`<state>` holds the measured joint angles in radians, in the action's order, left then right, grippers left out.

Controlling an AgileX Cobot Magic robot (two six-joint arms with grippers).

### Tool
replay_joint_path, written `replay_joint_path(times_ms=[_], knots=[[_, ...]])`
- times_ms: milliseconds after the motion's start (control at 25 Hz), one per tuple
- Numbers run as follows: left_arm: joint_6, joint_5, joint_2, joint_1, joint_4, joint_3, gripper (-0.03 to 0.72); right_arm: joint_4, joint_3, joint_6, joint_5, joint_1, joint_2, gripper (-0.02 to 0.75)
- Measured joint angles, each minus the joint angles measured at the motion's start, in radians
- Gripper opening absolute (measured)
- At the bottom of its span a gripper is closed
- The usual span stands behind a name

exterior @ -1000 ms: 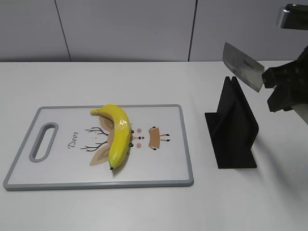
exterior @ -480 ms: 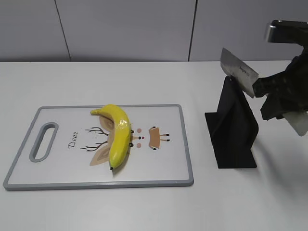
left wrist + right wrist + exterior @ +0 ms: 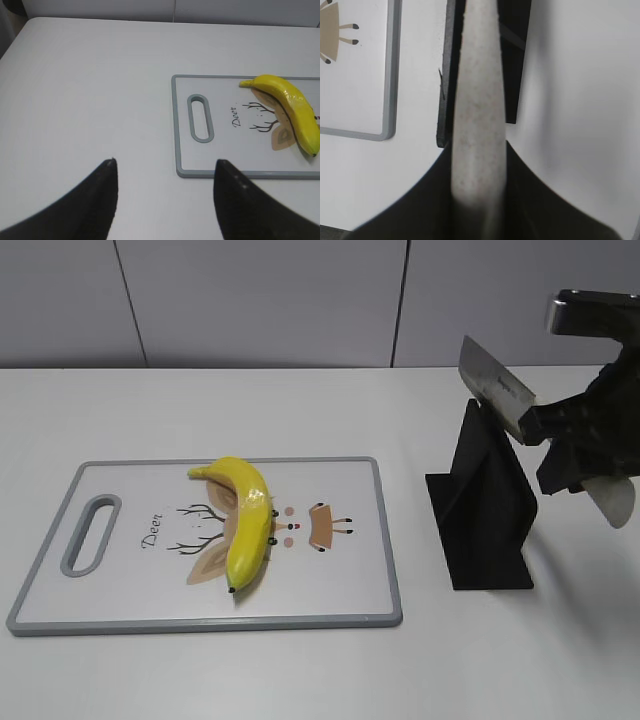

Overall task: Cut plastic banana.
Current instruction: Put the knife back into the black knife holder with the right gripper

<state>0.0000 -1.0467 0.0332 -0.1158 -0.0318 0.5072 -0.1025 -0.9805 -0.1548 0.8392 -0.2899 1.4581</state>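
**Meanwhile: cleaver held above its stand, banana waiting on the board**

Nearest, the left claw hovers over bare table, its 2 fingers spread wide. Beyond it, the plastic banana lies on the deer-print cutting board. Farther right, the right claw grips the cleaver by its pale handle, blade tilted above the black knife stand.

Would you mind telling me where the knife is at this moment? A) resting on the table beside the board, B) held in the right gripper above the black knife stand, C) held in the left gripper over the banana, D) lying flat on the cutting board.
B: the right gripper is clamped on the handle of the knife, whose blade hangs just above the black knife stand, away from the plastic banana.
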Motion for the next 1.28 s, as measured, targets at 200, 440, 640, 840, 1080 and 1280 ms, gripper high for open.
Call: replay_joint_path(times_ms=[200,440,640,840,1080,1280], knots=[[0.0,0.0,0.0,0.0,0.0,0.0,0.585,0.0,0.0,0.0,-0.001,0.0,0.0,0.167],[0.0,0.0,0.0,0.0,0.0,0.0,0.584,0.0,0.0,-0.001,0.002,0.0,-0.011,0.167],[0.0,0.0,0.0,0.0,0.0,0.0,0.584,0.0,0.0,-0.001,0.005,0.0,-0.015,0.167],[0.0,0.0,0.0,0.0,0.0,0.0,0.584,0.0,-0.021,-0.002,0.032,0.0,-0.015,0.167],[0.0,0.0,0.0,0.0,0.0,0.0,0.584,0.0,-0.118,-0.001,0.104,0.0,-0.015,0.167],[0.0,0.0,0.0,0.0,0.0,0.0,0.584,0.0,-0.139,-0.006,0.116,0.0,-0.015,0.167]])
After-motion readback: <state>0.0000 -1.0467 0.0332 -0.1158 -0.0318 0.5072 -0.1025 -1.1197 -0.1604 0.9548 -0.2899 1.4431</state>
